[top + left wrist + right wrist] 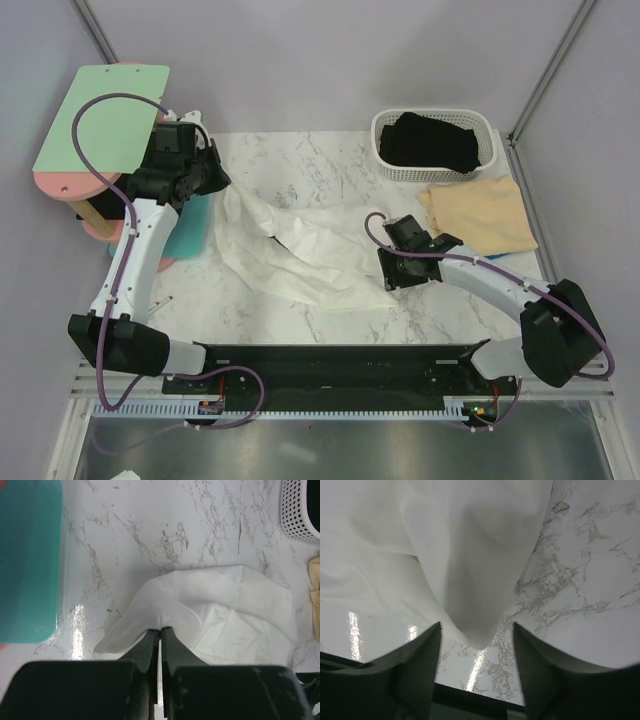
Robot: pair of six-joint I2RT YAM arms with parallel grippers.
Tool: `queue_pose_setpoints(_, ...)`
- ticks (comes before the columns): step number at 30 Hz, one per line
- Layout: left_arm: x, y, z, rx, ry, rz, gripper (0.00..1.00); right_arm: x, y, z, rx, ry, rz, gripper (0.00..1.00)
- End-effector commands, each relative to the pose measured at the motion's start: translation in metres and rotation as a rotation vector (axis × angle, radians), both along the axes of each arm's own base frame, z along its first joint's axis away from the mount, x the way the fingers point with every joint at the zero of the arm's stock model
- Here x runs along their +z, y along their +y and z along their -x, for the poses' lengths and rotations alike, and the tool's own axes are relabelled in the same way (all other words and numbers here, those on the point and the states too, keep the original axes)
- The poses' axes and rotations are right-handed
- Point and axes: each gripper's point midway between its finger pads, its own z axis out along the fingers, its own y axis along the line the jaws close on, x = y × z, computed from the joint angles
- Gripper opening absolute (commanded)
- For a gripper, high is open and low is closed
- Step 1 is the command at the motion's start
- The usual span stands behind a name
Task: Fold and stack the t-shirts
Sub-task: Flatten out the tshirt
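The left gripper [161,630] has its two fingers pressed together on an edge of the white t-shirt [240,605]. The cloth rises in a small peak to the fingertips and spreads away ahead of them and to their right in loose folds. In the overhead view this gripper [215,180] is at the shirt's far left end, and the white t-shirt [300,255] lies crumpled across the marble table [300,160], stretching from there to the right gripper [392,275]. The right gripper [476,626] has its fingers well apart. A corner of the white t-shirt [445,555] lies on the table below the tips, touching neither finger as far as can be seen, so this hand grips nothing. Beyond the right gripper, on its outer side, the tan t-shirt [480,215] lies flat on the table. Farther ahead, the black t-shirt [432,140] sits bundled inside the white lattice basket [380,130]. To the left of the left gripper's fingers, a teal board [27,560] lies close beside the cloth.
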Motion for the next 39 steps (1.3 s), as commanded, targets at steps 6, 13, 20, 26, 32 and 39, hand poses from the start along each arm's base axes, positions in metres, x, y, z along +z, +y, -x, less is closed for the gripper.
queue_pose_setpoints(6,0.006,0.008,-0.001,0.006,-0.047,-0.038,0.02,0.017,0.005,-0.027,-0.057,-0.128,0.004,0.00)
queue_pose_setpoints(13,0.007,0.018,-0.004,0.019,-0.046,-0.051,0.02,0.112,-0.029,-0.073,-0.239,-0.469,0.054,0.00)
queue_pose_setpoints(20,-0.015,0.018,-0.015,0.024,0.015,-0.046,0.02,0.123,-0.065,-0.163,-0.434,-0.568,0.205,0.01)
queue_pose_setpoints(26,-0.034,0.007,-0.019,-0.016,0.057,-0.009,0.02,0.093,-0.079,-0.251,-0.522,-0.549,0.275,0.46)
queue_pose_setpoints(32,-0.050,0.001,-0.017,-0.039,0.082,0.014,0.02,0.122,-0.081,-0.265,-0.497,-0.598,0.136,0.98)
queue_pose_setpoints(39,-0.060,-0.001,-0.016,-0.044,0.098,0.021,0.02,0.069,-0.080,-0.224,-0.459,-0.401,-0.024,0.96)
